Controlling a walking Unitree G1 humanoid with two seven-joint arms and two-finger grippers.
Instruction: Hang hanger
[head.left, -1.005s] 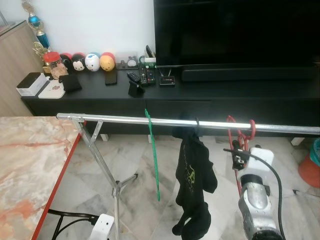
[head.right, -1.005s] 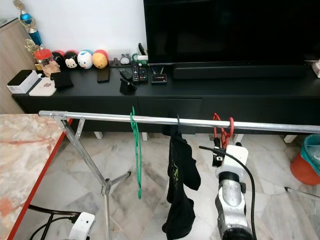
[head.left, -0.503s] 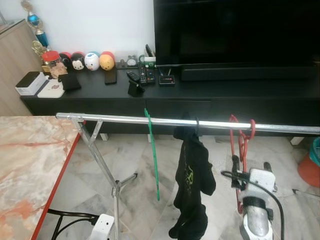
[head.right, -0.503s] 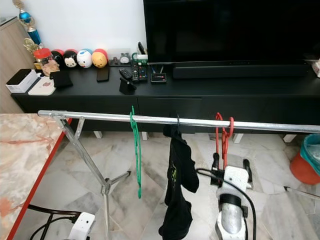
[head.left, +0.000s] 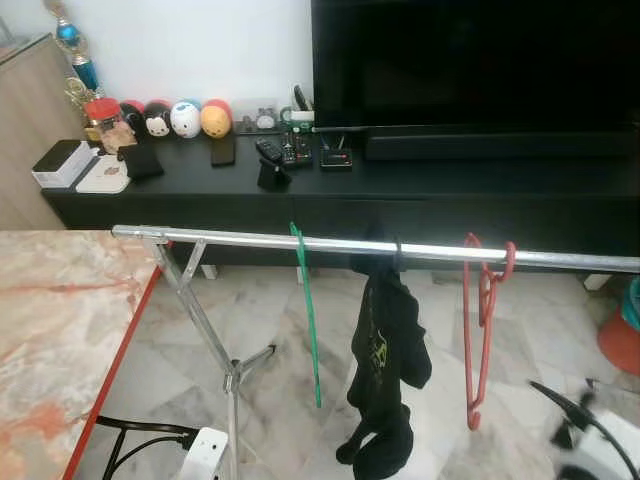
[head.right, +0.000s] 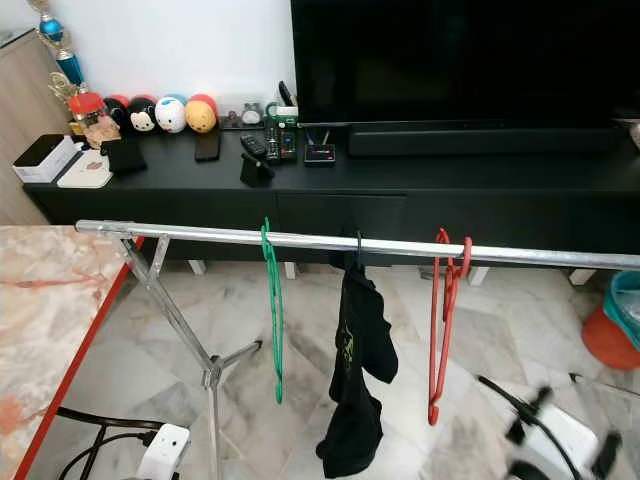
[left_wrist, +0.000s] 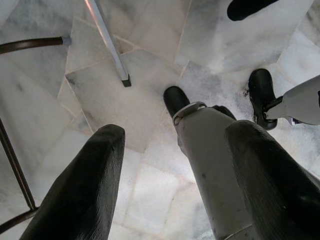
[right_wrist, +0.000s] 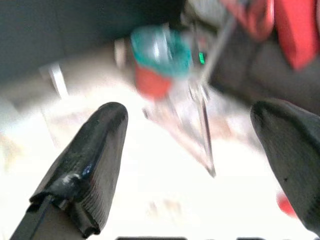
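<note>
A red hanger (head.left: 478, 340) hangs free by its hook on the silver rail (head.left: 230, 238), right of a black garment (head.left: 385, 365) and a green hanger (head.left: 309, 325). My right arm (head.right: 556, 443) is low at the bottom right, blurred, well below and to the right of the red hanger. In the right wrist view my right gripper (right_wrist: 192, 115) is open with nothing between its fingers. My left gripper (left_wrist: 175, 135) hangs open over the marble floor, with my own leg (left_wrist: 210, 145) seen between its fingers.
A black TV console (head.left: 420, 185) with toys, remotes and a large TV (head.left: 470, 70) stands behind the rail. A marble table with a red edge (head.left: 60, 320) is at the left. The rack's legs (head.left: 215, 340) and a red-and-teal bin (head.right: 612, 325) are on the floor.
My right arm has dropped from the rail down to the lower right. The red hanger stays on the rail, now hanging free.
</note>
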